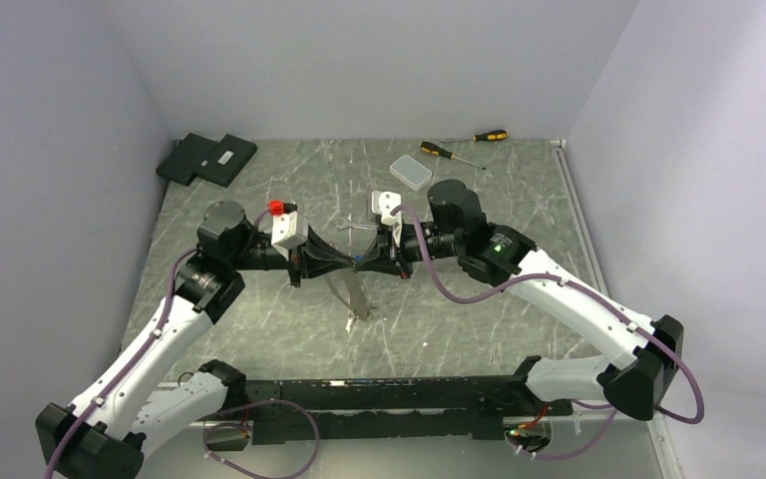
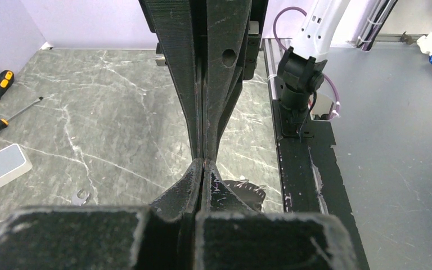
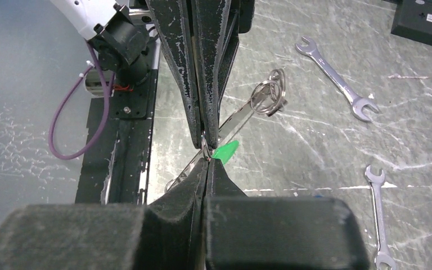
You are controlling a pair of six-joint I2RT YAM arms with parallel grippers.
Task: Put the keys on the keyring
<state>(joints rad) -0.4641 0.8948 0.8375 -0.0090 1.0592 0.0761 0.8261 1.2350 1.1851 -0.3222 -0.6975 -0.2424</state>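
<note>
My two grippers meet tip to tip above the middle of the table. My left gripper (image 1: pixel 344 261) (image 2: pixel 203 163) is shut. The keyring (image 1: pixel 351 294), a pale grey band, hangs down from under its tips. In the right wrist view the keyring (image 3: pixel 242 115) runs slanting behind both tips to a cluster of small metal rings (image 3: pixel 271 91). My right gripper (image 1: pixel 362 261) (image 3: pixel 205 159) is shut, and a key's green tag (image 3: pixel 225 152) sticks out beside its tips. The key's metal part is hidden. A blue tag does not show clearly.
Two silver spanners (image 3: pixel 337 79) (image 3: pixel 376 208) lie on the table below the grippers. A clear plastic box (image 1: pixel 411 172) and two screwdrivers (image 1: pixel 451 153) (image 1: pixel 490 135) lie at the back. Black boxes (image 1: pixel 207 158) sit at the back left. The black base rail (image 1: pixel 379 394) runs along the near edge.
</note>
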